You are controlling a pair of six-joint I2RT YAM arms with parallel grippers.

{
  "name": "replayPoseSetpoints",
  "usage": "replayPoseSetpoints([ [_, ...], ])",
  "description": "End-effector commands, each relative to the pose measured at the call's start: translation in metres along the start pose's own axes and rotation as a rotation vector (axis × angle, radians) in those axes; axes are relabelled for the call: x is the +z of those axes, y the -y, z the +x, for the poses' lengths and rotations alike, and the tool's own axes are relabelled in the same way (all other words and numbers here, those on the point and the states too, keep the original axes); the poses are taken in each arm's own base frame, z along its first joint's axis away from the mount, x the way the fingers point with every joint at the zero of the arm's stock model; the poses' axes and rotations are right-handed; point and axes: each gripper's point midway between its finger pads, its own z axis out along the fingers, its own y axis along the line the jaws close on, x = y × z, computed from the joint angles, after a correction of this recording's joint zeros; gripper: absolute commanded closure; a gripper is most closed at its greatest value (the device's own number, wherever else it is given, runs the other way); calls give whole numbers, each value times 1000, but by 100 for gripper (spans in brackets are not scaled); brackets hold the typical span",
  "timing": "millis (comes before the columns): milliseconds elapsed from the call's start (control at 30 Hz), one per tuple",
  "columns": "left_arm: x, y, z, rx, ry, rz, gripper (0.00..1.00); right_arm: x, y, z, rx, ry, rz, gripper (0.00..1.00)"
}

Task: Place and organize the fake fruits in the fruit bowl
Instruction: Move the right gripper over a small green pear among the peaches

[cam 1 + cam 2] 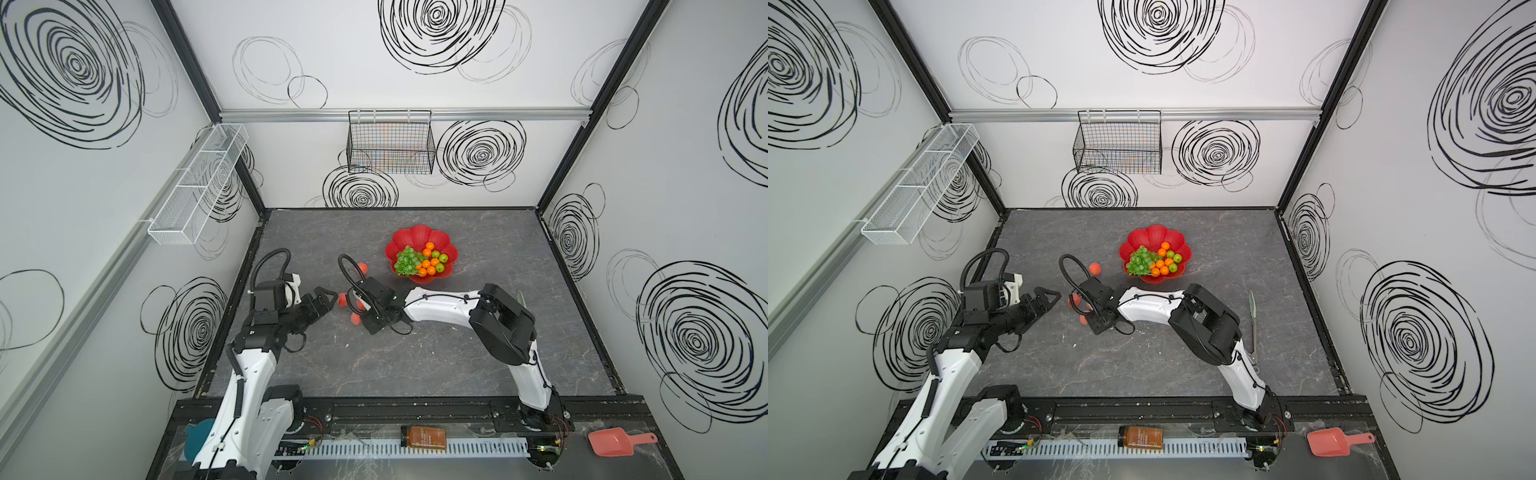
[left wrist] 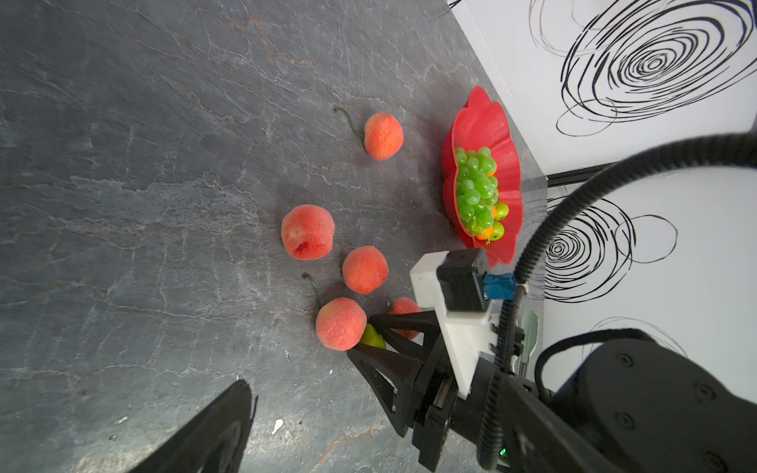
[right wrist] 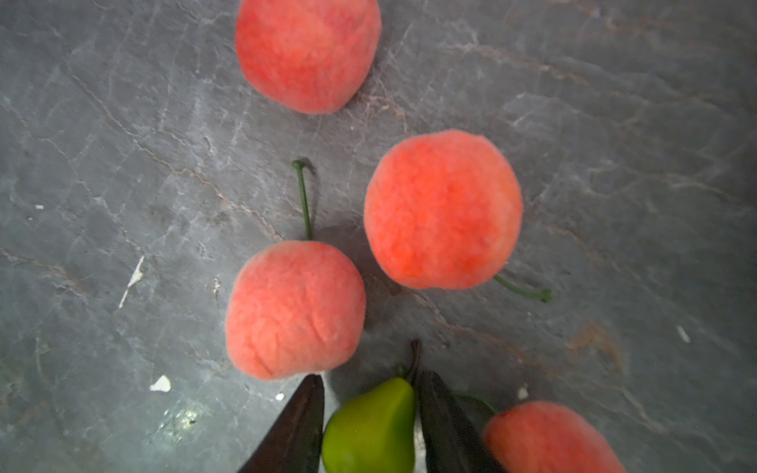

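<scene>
Right gripper (image 3: 370,381), low over the near-left of the grey table (image 1: 415,353), has its fingers drawn in on a small green fruit (image 3: 368,430), pear-shaped with a dark stem. Whether the fruit is clear of the table cannot be told from these views. Left gripper (image 1: 326,303) hovers just left of it, jaws spread wide and holding nothing. The step in hand appears to be the pick-up of this green fruit. One peach (image 3: 295,309) lies just beside a right fingertip, so a straight vertical lift before any sideways travel should avoid nudging it. The carry then runs far and right to the fruit bowl (image 1: 415,239), where a low release beside the green apples (image 1: 444,258) would keep like with like and stop the fruit rolling off the heap. Five peaches lie loose on the table: four clustered around the right gripper and one (image 2: 383,135) set apart, farther off toward the bowl. The red, petal-edged bowl holds one bunch of green grapes (image 1: 405,262), about seven oranges (image 1: 434,262), which are small and crowded, and three green apples. Its far petals are bare.
</scene>
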Motion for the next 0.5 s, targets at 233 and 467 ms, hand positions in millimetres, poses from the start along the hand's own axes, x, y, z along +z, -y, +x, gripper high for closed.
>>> replayPoseSetpoints([
  [233,0,7,-4,42,20,30,4,-16,0,5,10,9,11,60],
  [467,0,15,-2,72,17,39,4,-29,0,5,22,28,0,61],
])
